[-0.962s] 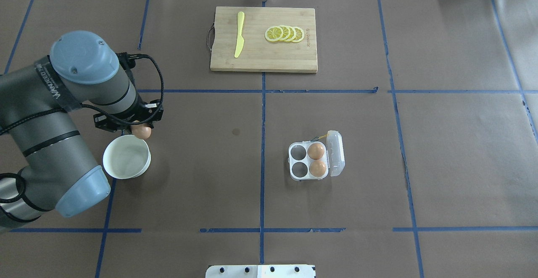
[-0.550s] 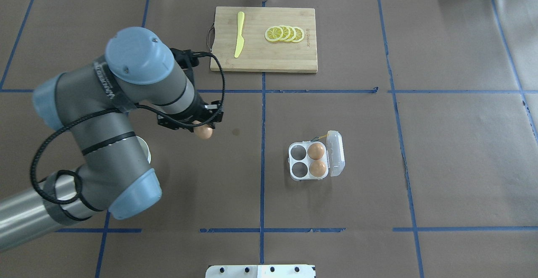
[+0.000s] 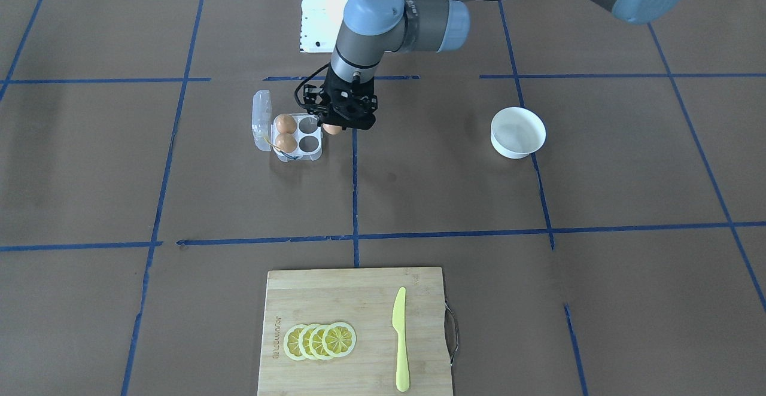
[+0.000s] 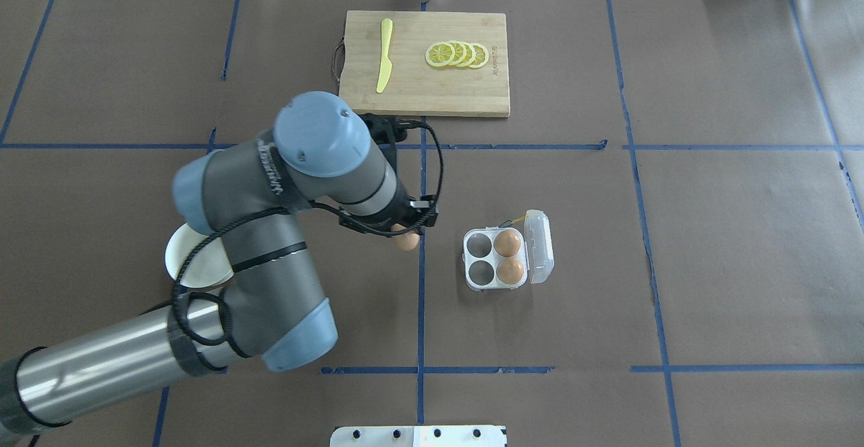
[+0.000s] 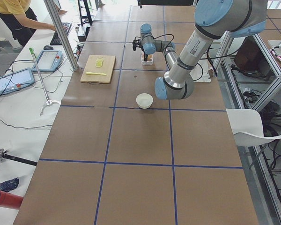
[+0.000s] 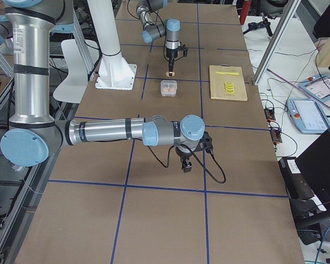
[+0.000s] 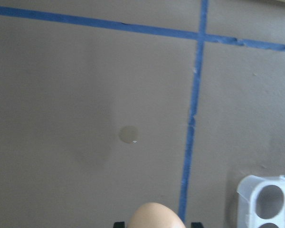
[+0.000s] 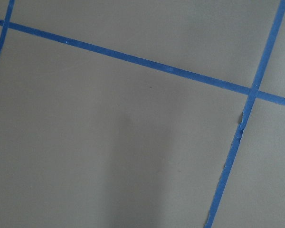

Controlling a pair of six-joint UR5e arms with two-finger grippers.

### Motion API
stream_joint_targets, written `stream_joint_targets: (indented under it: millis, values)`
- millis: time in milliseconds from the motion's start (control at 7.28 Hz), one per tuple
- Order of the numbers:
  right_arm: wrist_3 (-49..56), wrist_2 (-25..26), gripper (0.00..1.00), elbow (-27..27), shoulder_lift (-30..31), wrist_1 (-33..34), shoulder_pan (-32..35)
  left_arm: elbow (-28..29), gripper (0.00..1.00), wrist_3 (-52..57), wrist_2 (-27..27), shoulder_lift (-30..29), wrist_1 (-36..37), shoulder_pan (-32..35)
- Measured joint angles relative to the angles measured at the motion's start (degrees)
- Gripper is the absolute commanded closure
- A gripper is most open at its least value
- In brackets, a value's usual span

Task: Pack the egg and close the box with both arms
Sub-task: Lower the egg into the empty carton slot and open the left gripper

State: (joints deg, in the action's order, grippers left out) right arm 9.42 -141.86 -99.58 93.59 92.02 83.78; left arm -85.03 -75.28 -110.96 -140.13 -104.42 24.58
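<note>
My left gripper (image 4: 406,233) is shut on the egg (image 4: 408,242) and holds it above the table, just left of the box (image 4: 472,260). The front view shows the egg (image 3: 332,128) beside the box (image 3: 298,155), and the left wrist view shows it (image 7: 156,216) at the bottom edge with the box corner (image 7: 249,190) at lower right. The box lies open, its clear lid (image 4: 540,244) folded to the right. Two brown eggs (image 4: 507,243) fill the right cups; the two left cups are empty. My right gripper (image 6: 185,165) is above the table, but it shows only in the exterior right view, so I cannot tell its state.
A white bowl (image 3: 518,133) stands left of the box, partly under my left arm in the overhead view. A wooden cutting board (image 4: 432,89) with a yellow knife (image 4: 385,55) and lemon slices (image 4: 457,54) lies at the far side.
My left arm has swung right from the bowl with the egg in its gripper, and is still moving toward the box, just left of it. The box has not moved.
</note>
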Motion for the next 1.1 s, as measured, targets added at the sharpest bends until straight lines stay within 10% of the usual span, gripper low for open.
stream_joint_targets:
  millis: [412, 824, 1099]
  values:
    - [0.1, 0.0, 0.0, 0.0, 0.1, 0.1, 0.0, 2.5, 0.71, 0.0, 4.0, -2.1, -2.0, -3.3]
    - [0.1, 0.0, 0.0, 0.1, 0.1, 0.1, 0.0, 2.5, 0.61, 0.3, 4.5, -2.3, -2.2, -3.5]
    - [0.1, 0.0, 0.0, 0.2, 0.1, 0.1, 0.0, 2.5, 0.27, 0.4, 5.0, -2.3, -2.6, -3.5]
